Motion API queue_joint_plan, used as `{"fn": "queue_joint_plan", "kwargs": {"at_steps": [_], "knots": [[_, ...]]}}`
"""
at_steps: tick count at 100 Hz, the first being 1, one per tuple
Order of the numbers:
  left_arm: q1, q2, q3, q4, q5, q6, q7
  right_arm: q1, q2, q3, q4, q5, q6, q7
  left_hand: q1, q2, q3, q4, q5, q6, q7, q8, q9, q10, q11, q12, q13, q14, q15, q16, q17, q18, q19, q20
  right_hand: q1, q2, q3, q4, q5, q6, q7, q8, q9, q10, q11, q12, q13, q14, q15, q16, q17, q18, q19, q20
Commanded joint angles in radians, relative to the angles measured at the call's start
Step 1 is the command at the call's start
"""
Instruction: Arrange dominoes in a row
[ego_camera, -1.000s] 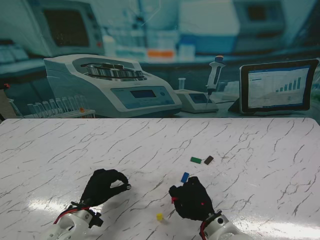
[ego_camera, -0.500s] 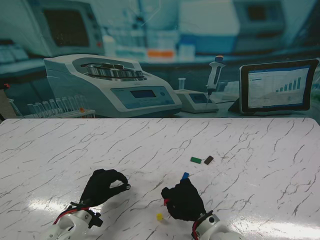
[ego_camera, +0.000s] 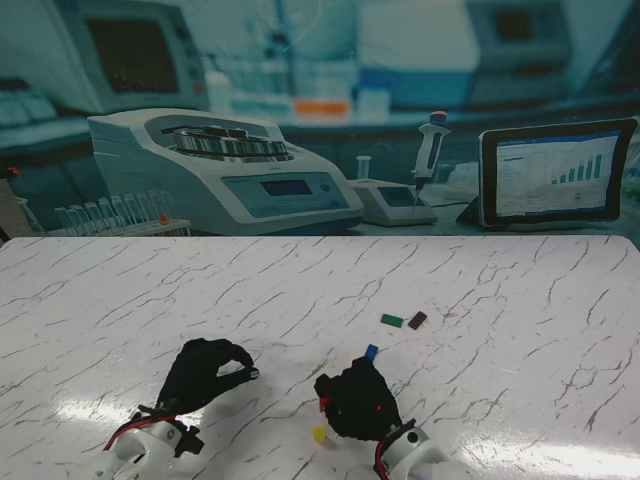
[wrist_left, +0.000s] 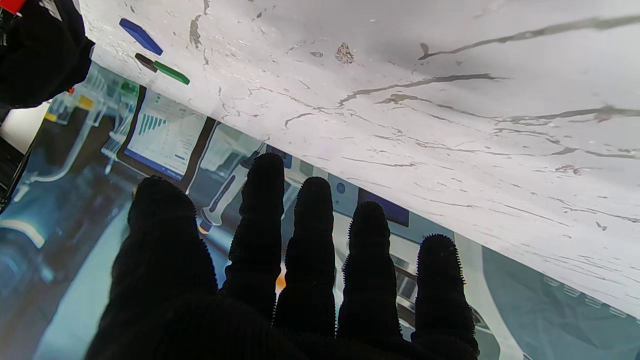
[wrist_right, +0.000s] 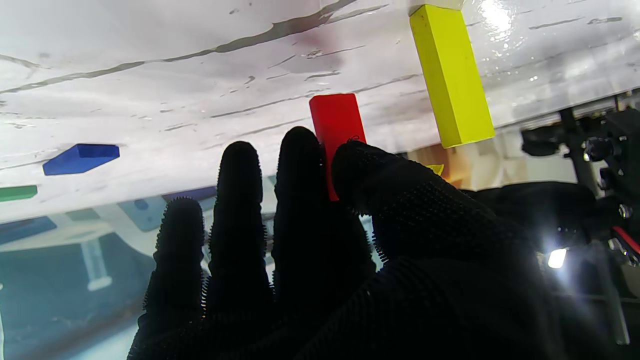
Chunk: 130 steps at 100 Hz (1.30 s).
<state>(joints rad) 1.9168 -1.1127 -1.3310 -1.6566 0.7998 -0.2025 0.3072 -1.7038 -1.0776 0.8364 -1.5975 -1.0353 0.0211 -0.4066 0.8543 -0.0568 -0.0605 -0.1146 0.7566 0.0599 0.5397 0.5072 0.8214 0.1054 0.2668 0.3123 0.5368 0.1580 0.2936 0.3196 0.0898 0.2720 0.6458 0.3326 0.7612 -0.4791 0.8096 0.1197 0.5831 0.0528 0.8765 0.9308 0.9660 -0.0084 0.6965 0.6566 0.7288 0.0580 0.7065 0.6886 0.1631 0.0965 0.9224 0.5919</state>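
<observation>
Pinching red domino (wrist_right: 336, 135) upright between right hand (ego_camera: 357, 404) thumb and fingers (wrist_right: 299, 165), long axis vertical, just behind standing yellow domino (ego_camera: 319, 434). Left hand (ego_camera: 203, 373) loosely curled, empty. Blue domino (ego_camera: 371, 352) flat on desk (ego_camera: 500, 290), farther off.

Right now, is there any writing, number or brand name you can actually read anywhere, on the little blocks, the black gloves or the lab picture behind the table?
None can be read.
Tablet screen on the backdrop: a bar chart and lines of text, too small and blurred.
Centrifuge panel: a display, blurred.
Dominoes, such as the yellow domino and red domino: plain faces, no marks.
Right hand and left hand: plain black gloves.
</observation>
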Motion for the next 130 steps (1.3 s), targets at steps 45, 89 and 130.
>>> {"fn": "queue_joint_plan", "kwargs": {"at_steps": [45, 89, 130], "knots": [[0.012, -0.006, 0.0, -0.006, -0.007, -0.012, -0.006, 0.003, -0.01, -0.006, 0.011, 0.027, -0.001, 0.038, -0.003, -0.008, 0.001, 0.02, 0.015, -0.035, 0.007, 0.01, 0.017, -0.03, 0.006, 0.016, 0.008, -0.027, 0.0, 0.006, -0.005, 0.015, -0.002, 0.003, 0.034, 0.015, -0.014, -0.018, -0.039, 0.007, 0.009, -0.018, -0.006, -0.014, -0.022, -0.007, -0.029, -0.022, -0.022, -0.019, -0.016, 0.094, -0.007, -0.008], [0.008, -0.006, 0.003, -0.003, -0.01, -0.012, -0.008, 0.0, -0.011, 0.0, 0.016, 0.037, -0.016, 0.033, 0.006, -0.002, 0.003, 0.019, 0.018, -0.04, 0.007, 0.009, 0.02, -0.03, 0.007, 0.016, 0.008, -0.026, 0.002, 0.006, -0.003, 0.013, -0.001, 0.003, 0.014, 0.013, -0.031, -0.025, -0.058, 0.012, -0.013, -0.039, -0.037, 0.006, -0.051, -0.006, -0.064, -0.01, -0.036, -0.021, -0.021, 0.098, -0.015, -0.008], [0.005, -0.006, 0.003, 0.001, -0.011, -0.012, -0.008, -0.023, -0.005, 0.038, -0.008, 0.035, -0.056, 0.065, 0.005, -0.001, 0.0, 0.019, 0.017, -0.038, 0.007, 0.007, 0.019, -0.03, 0.006, 0.016, 0.008, -0.027, 0.002, 0.005, -0.004, 0.014, -0.002, 0.003, -0.044, 0.009, -0.051, -0.007, -0.099, 0.032, -0.066, -0.103, -0.108, 0.052, -0.129, -0.014, -0.122, 0.022, -0.075, -0.028, -0.034, 0.124, -0.053, -0.01]]}}
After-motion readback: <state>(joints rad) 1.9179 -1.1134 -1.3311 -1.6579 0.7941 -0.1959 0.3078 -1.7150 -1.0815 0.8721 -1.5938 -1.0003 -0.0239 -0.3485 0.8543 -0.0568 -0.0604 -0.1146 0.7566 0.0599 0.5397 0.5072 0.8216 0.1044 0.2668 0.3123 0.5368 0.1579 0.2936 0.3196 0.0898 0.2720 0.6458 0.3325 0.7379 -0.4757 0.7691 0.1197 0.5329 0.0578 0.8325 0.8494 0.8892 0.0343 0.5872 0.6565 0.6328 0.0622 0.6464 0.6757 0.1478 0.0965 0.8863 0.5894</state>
